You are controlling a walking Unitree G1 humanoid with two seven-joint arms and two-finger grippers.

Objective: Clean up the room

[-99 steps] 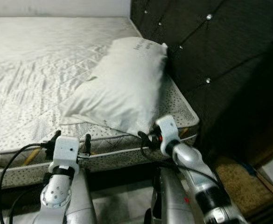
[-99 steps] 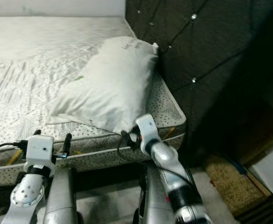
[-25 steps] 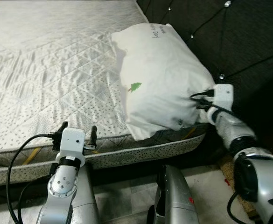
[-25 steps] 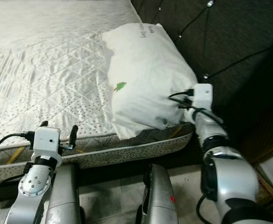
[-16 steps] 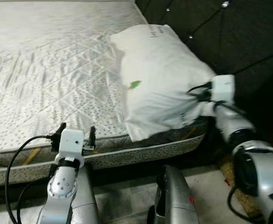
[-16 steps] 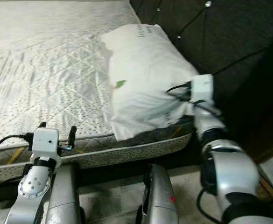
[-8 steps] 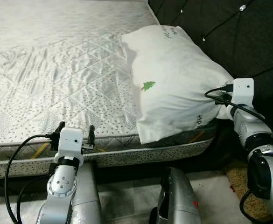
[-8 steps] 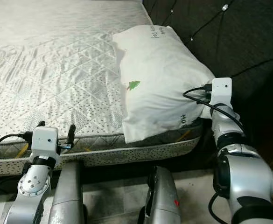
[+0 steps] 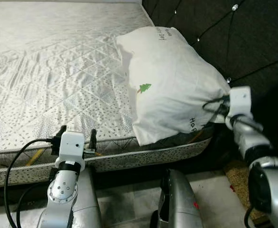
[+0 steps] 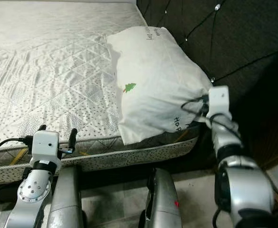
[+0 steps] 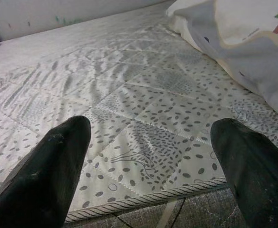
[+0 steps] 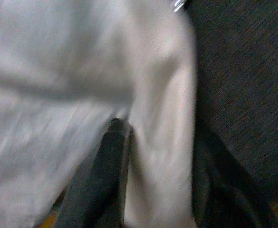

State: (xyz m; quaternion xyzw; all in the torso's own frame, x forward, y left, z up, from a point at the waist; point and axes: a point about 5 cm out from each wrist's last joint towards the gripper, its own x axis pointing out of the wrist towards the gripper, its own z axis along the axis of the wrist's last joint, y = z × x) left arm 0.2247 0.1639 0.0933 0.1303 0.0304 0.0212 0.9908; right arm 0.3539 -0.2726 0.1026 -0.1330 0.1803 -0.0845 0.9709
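A white pillow (image 9: 172,80) with a small green tree print lies on the bed's right end, against the dark headboard (image 9: 243,42). My right gripper (image 9: 218,110) is at the pillow's near right corner, shut on a bunched fold of the fabric. In the right wrist view the white cloth (image 12: 158,142) is pinched between the two black fingers (image 12: 105,166). My left gripper (image 9: 78,131) hovers open at the mattress's front edge, well left of the pillow, with nothing between its fingers (image 11: 58,161).
The quilted white mattress (image 9: 48,71) stretches away to the left and back, with a piped front edge (image 11: 143,199). The tufted headboard stands close on the right. Pale tiled floor (image 9: 129,209) and a brown mat (image 9: 236,173) lie below the bed.
Since six seconds ago my right gripper has drawn the pillow's near corner to the right, turning the pillow. The pillow now lies lengthwise along the headboard, its corner pulled and bunched.
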